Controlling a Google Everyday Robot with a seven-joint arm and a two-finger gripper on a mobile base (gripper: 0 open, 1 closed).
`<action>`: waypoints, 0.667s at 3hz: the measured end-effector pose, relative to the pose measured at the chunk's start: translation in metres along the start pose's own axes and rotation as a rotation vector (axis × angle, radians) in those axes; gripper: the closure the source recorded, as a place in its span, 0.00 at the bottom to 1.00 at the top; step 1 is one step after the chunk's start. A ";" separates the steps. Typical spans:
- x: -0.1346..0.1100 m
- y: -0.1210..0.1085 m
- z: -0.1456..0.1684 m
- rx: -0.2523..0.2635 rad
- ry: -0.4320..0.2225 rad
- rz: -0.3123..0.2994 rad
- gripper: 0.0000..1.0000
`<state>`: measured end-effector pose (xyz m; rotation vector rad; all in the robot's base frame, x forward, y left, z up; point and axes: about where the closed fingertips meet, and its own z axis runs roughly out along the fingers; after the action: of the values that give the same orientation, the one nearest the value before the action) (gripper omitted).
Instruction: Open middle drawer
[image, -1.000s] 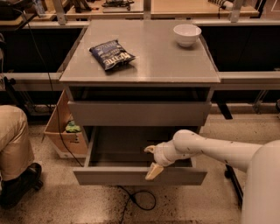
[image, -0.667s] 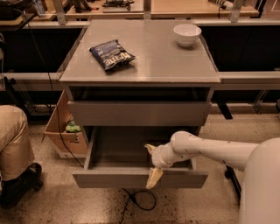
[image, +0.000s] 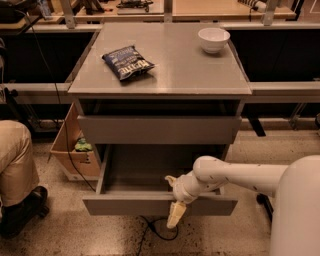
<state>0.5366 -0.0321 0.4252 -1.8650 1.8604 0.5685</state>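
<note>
The middle drawer is pulled out toward me, its shallow grey box interior showing and bare. My gripper sits at the top edge of its front panel, right of centre. One finger points into the drawer and the other finger hangs down over the outside of the panel. The jaws stand apart, straddling the panel's edge. The white arm reaches in from the right.
A closed grey drawer sits above the open one. On the cabinet top lie a dark chip bag and a white bowl. A cardboard box and a person's leg are left; a cable lies on the floor.
The middle drawer has slid a little further out toward me. The gripper came with it, and its outer finger has swung down over the front panel.
</note>
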 end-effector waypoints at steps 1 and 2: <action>0.003 0.018 -0.007 -0.017 0.024 0.031 0.15; 0.000 0.031 -0.014 -0.026 0.044 0.038 0.38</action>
<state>0.5052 -0.0402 0.4363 -1.8760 1.9296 0.5710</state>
